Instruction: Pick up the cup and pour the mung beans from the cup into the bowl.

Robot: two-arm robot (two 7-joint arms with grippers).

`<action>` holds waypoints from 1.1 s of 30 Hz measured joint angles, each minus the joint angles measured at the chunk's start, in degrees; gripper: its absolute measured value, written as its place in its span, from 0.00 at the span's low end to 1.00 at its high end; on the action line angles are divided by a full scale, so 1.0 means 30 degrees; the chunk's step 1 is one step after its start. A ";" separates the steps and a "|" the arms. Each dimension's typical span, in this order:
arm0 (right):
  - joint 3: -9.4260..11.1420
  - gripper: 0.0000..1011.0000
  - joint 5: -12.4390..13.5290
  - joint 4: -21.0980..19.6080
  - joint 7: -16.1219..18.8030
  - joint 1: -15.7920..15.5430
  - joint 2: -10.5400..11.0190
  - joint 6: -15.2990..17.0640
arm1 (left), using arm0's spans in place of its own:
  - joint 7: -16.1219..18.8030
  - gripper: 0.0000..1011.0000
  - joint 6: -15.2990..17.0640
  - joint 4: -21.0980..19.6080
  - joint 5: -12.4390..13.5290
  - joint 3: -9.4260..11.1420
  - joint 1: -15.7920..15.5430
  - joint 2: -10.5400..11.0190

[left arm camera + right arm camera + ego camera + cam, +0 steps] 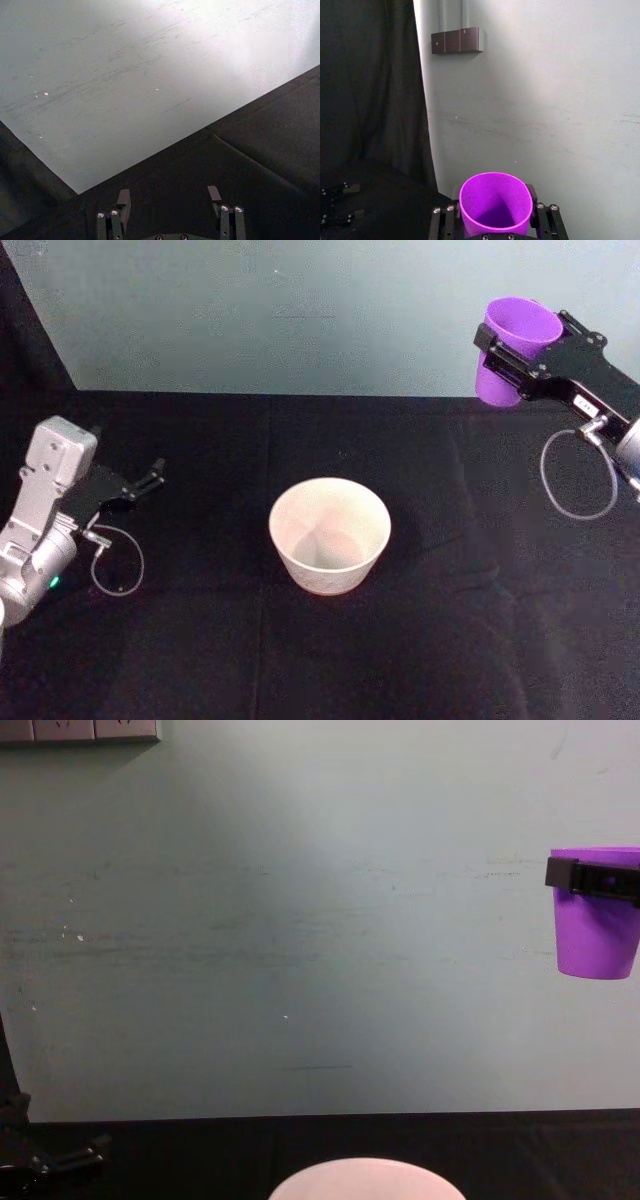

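**A:** Head view first. Where is the cup?

**B:** The purple cup (515, 340) is off the table, up beyond the bowl (325, 578) and well to its right. The right gripper (508, 360) holds it, one finger against each outer side.

**A:** What room is there round the bowl?

**B:** Bare black cloth (450, 640) lies on every side of it. The left gripper (152, 476) sits low, well to the bowl's left. Behind the bowl the cloth's far edge meets the grey-green wall (300, 310).

**A:** Left wrist view?

**B:** The left gripper (169, 195) has its fingers spread wide over dark cloth, with the cloth's edge and the wall ahead.

**A:** Right wrist view?

**B:** The cup (494, 212) is mouth up with its whole round rim showing, and the right gripper (494, 200) is pressed against its two sides. Pale wall stands behind it. A dark curtain (370, 100) hangs at the wall's edge, and a dark plate (457, 41) sits high on the wall.

**A:** Chest view?

**B:** The cup (597, 935) hangs upright, high above the bowl's rim (365, 1175) and far to its right. A black finger (595, 878) crosses it just under the lip. Open wall lies between cup and bowl.
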 joint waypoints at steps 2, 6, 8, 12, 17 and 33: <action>0.0000 0.73 0.0000 0.0000 0.0001 0.0001 0.0000 0.0000 | -0.0001 0.99 0.0001 0.0000 -0.0001 0.0000 0.0000 0.0000; 0.0001 0.73 0.0000 0.0000 0.0001 0.0000 0.0001 0.0000 | 0.0000 0.99 0.0001 -0.0001 0.0000 0.0000 0.0000 0.0000; 0.0001 0.73 0.0001 -0.0001 0.0000 0.0001 0.0000 0.0000 | -0.0001 0.99 0.0001 -0.0001 -0.0001 0.0000 -0.0001 0.0000; 0.0000 0.73 0.0000 -0.0001 0.0001 0.0000 0.0001 0.0000 | 0.0000 0.99 0.0000 -0.0001 -0.0001 0.0000 0.0001 -0.0001; 0.0001 0.73 0.0001 -0.0001 0.0001 -0.0001 0.0001 0.0000 | 0.0001 0.99 0.0001 0.0000 -0.0001 0.0001 -0.0001 0.0000; 0.0000 0.73 0.0001 0.0000 0.0000 0.0000 0.0000 -0.0001 | -0.0001 0.99 0.0001 0.0000 -0.0001 0.0001 -0.0001 0.0000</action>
